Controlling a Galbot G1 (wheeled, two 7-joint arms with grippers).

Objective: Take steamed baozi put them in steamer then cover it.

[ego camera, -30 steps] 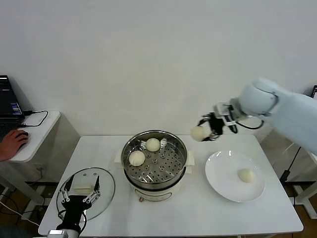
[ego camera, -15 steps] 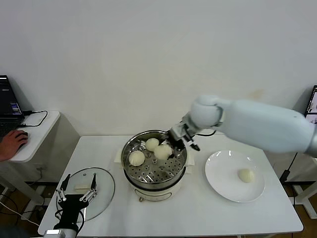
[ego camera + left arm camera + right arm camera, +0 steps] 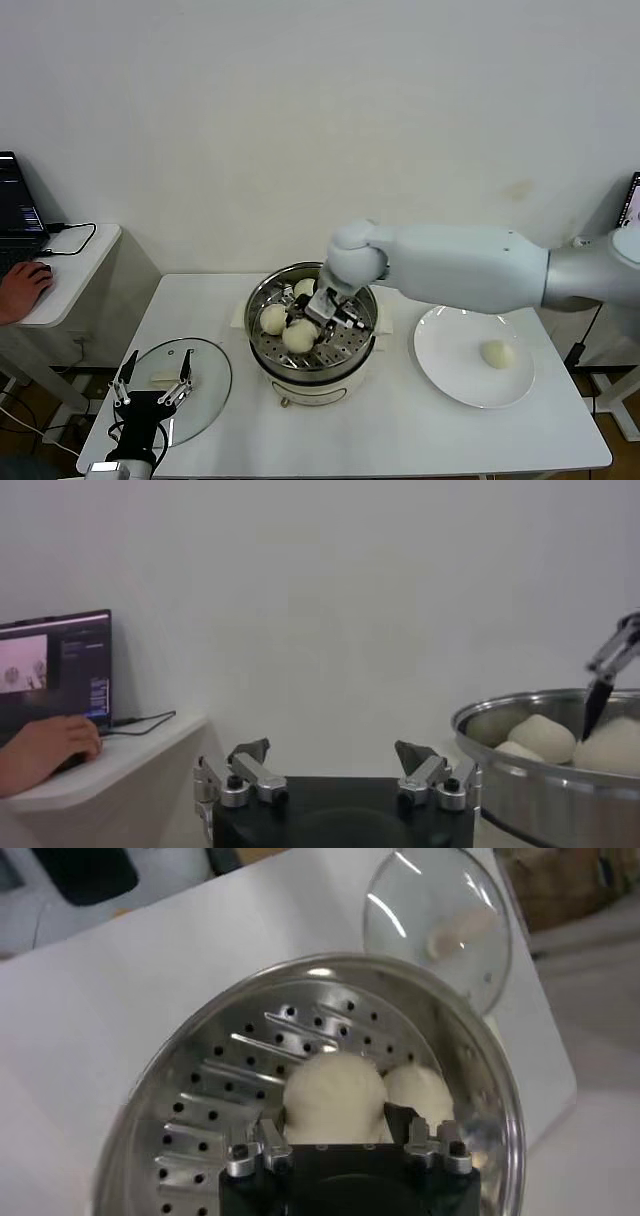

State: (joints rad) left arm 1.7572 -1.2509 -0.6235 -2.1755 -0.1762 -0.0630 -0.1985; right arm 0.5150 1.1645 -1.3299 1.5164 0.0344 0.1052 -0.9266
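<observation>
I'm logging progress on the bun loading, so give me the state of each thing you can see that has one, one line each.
steamer: uncovered, three buns inside
bun in right gripper: held low over the tray
two other buns: resting on the tray
last bun: on the plate
glass lid: flat on the table, off the steamer
right gripper: shut on a bun, inside the steamer
left gripper: open, over the lid
</observation>
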